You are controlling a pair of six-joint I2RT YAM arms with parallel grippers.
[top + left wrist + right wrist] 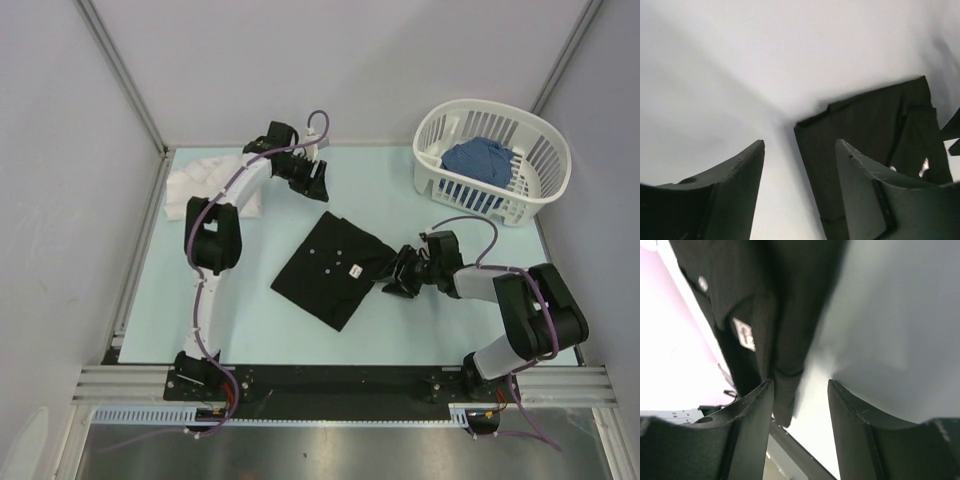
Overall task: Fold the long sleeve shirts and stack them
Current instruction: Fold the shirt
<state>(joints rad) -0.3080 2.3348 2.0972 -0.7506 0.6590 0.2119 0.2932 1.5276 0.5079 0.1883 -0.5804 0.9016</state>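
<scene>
Folding looks done for the black shirt (335, 270), which lies as a flat square in the middle of the table (250, 330), with a small tag on top. The white shirt (205, 185) is already folded. It lies in a flat, rough rectangle at the far left of the table, well apart from the black one. So I think about half the job is left: put the black shirt on the white one, then fold and stack the blue cloth from the basket.

The left gripper (318, 183) hangs just past the far edge of the black shirt, jaws partly open with nothing in them. The right gripper (390, 279) is low at the shirt's right edge, jaws partly open too. The cloth edge lies by one finger (750, 415) but is not pinched.

A basket (560, 170) at the far right holds a blue cloth (478, 160)
</scene>
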